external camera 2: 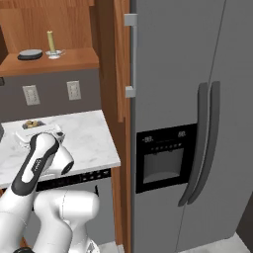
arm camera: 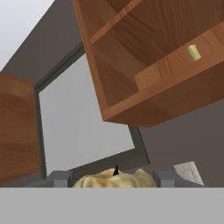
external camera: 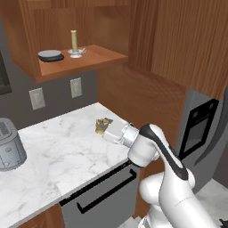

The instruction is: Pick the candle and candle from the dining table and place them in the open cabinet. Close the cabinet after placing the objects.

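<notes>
A grey double-door refrigerator [external camera 2: 197, 128] stands at the right, with a tall wooden panel [external camera 2: 106, 59] between it and the kitchen counter [external camera: 58, 156], whose white marble top carries a dark dishwasher front [external camera: 100, 196] below its edge. Above the counter hangs the cabinet [external camera: 80, 62], reddish-brown and open, its door [external camera 2: 123, 54] swung out towards the refrigerator with the silver bar handle facing forward. On the cabinet's lowest shelf the stick candle [external camera: 74, 42] stands upright on its silver dish base, just beside a flat dark grey dish [external camera: 50, 55] to its left — the two are near but apart. A grey round appliance [external camera: 10, 149] sits at the counter's far left, well apart from the arm. Two wall outlets [external camera: 75, 87] are set in the grey backsplash under the cabinet.

The gripper [external camera: 103, 126] hangs low over the counter, below and in front of the shelf edge, its fingers pinching the golden candle [arm camera: 114, 178] between them. The hand view looks up at the cabinet's underside — the shelf's front edge lies between the held candle and the shelf top.
</notes>
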Available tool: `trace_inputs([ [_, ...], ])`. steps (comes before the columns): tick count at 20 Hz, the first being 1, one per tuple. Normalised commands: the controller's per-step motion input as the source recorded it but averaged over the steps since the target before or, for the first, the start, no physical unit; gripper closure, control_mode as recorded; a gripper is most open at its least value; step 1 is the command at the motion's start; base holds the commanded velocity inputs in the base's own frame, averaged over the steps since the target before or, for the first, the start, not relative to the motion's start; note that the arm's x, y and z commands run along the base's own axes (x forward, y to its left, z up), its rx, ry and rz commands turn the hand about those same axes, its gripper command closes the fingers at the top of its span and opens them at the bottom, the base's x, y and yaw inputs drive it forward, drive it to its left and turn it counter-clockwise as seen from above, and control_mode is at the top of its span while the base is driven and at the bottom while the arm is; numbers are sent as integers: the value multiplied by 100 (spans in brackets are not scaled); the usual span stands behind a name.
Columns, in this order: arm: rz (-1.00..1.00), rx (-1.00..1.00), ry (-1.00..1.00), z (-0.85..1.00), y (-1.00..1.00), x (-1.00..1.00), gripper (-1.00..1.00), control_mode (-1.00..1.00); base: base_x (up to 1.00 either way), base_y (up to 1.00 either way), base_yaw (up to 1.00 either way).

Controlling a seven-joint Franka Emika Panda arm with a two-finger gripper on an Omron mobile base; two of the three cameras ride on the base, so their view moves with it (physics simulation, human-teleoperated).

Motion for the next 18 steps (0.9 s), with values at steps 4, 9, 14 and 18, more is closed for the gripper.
trace_inputs([
  [4, 0, 0, 0, 0, 0, 0, 100, 100, 28, 0, -13],
  [9, -14, 0, 0, 26, 0, 17, 100, -100, 4, 0, -3],
  [14, -25, -2, 1, 44, 0, 26, 100, -100, 0, 0, 0],
  [18, -29, -6, 4, 45, 0, 14, 100, -100, 0, 0, 0],
])
